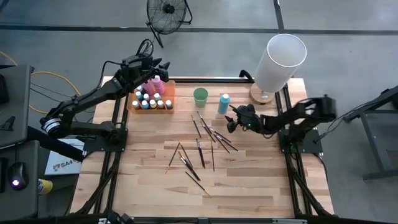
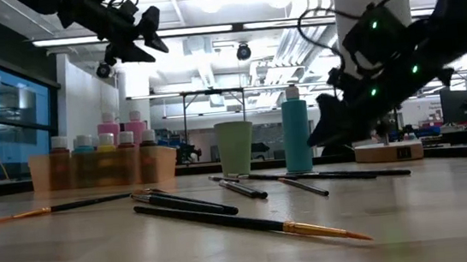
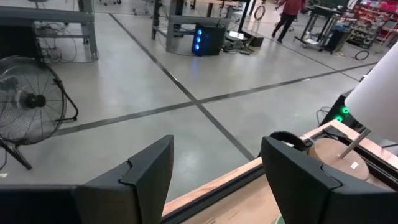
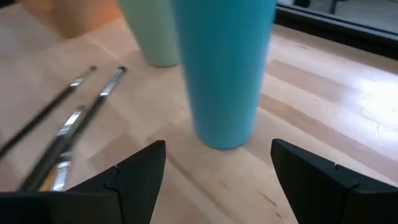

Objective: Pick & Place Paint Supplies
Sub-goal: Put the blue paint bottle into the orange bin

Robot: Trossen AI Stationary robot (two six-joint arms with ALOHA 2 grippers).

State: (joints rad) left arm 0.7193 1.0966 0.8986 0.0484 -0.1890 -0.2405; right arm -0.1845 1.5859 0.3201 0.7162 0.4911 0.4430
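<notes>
Blue bottle (image 4: pixel 224 68): smooth cylinder on grained wooden table (image 1: pixel 249 180). Right gripper (image 4: pixel 214 171): jaws wide apart, empty, just beside it. Left gripper (image 1: pixel 163 66): spread, empty.

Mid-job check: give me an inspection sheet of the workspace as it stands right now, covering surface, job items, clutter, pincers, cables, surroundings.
Surface: wooden table, bare at the near edge.
Job's things: small paint bottles and pink bottles stand in the orange tray; blue bottle upright on the table beside the green cup; brushes scattered loose mid-table.
Clutter: white lamp on a wooden base at the far right corner.
Pincers: left pincer open, raised above the tray; right pincer open, low, facing the blue bottle, not touching it.
Cables: yellow cable on the floor to the left.
Surroundings: floor fan behind the table; a person far off in the left wrist view.
</notes>
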